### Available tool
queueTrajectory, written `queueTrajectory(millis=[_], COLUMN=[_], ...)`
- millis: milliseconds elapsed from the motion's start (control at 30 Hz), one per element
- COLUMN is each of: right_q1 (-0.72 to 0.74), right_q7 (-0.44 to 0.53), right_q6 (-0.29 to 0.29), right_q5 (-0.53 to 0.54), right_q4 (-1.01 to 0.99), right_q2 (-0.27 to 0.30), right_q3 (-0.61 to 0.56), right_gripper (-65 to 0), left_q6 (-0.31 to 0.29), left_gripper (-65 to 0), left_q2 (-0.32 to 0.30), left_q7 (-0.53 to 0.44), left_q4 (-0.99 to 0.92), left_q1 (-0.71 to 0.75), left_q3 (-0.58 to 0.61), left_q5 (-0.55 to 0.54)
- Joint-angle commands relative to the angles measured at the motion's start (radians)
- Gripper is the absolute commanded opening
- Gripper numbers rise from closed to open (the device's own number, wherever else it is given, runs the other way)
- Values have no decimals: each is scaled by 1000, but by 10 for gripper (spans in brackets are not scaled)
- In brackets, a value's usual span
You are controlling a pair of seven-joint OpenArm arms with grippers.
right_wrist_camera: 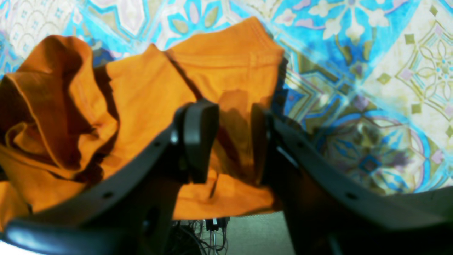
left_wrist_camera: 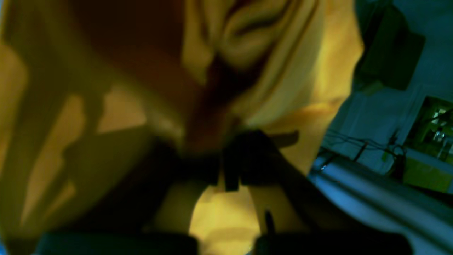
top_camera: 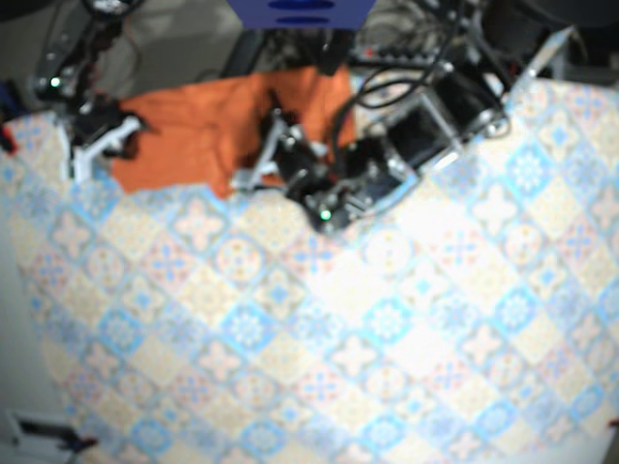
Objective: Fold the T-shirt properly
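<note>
The orange T-shirt (top_camera: 208, 126) lies bunched at the far edge of the patterned table. In the right wrist view the T-shirt (right_wrist_camera: 148, 92) is creased, with a hemmed edge toward the tablecloth. My right gripper (right_wrist_camera: 231, 141) is open just above that edge, and cloth shows between its black fingers (right_wrist_camera: 198, 134). In the base view the right gripper (top_camera: 104, 145) sits at the shirt's left end. The left wrist view is blurred and filled with lifted cloth (left_wrist_camera: 276, 71). My left gripper (left_wrist_camera: 230, 166) is shut on a fold of it, near the shirt's right part (top_camera: 280, 155).
A blue and cream patterned tablecloth (top_camera: 387, 338) covers the table. Cables and floor (right_wrist_camera: 205, 226) show past the table's edge under the right gripper. The left arm's body and wiring (top_camera: 426, 126) reach across the table's far right. A metal bar (left_wrist_camera: 371, 191) runs beside the left gripper.
</note>
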Motion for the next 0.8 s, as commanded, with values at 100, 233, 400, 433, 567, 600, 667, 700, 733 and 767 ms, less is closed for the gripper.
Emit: queueTrajectory(millis=[100, 233, 400, 433, 567, 600, 667, 700, 733, 767], right_q1=[2, 2, 2, 2, 2, 2, 2, 2, 2, 2], right_q7=[17, 17, 17, 17, 17, 17, 17, 17, 17, 17], right_q6=[4, 4, 4, 4, 4, 4, 4, 4, 4, 4], right_q5=[17, 17, 17, 17, 17, 17, 17, 17, 17, 17], right_q4=[16, 16, 16, 16, 16, 16, 16, 16, 16, 16], right_q2=[11, 11, 11, 11, 11, 11, 11, 11, 11, 11], right_q3=[3, 3, 2, 2, 2, 2, 2, 2, 2, 3], right_gripper=[-453, -453, -453, -453, -453, -453, -453, -453, -453, -453], left_q6=[-2, -2, -7, -8, -10, -10, -10, -10, -10, -10], left_gripper=[-650, -650, -650, -650, -650, -650, -650, -650, -650, -650], left_q2=[56, 94, 125, 125, 142, 142, 139, 139, 137, 137], left_q7=[-13, -13, -12, -13, -35, -46, -53, -55, -55, -55], left_q4=[13, 13, 13, 13, 20, 20, 20, 20, 20, 22], left_q1=[-25, -25, -26, -26, -25, -25, -25, -26, -30, -31], left_q3=[-5, -3, 61, 86, 167, 176, 181, 179, 179, 179], left_q5=[28, 63, 74, 72, 68, 68, 66, 66, 65, 65])
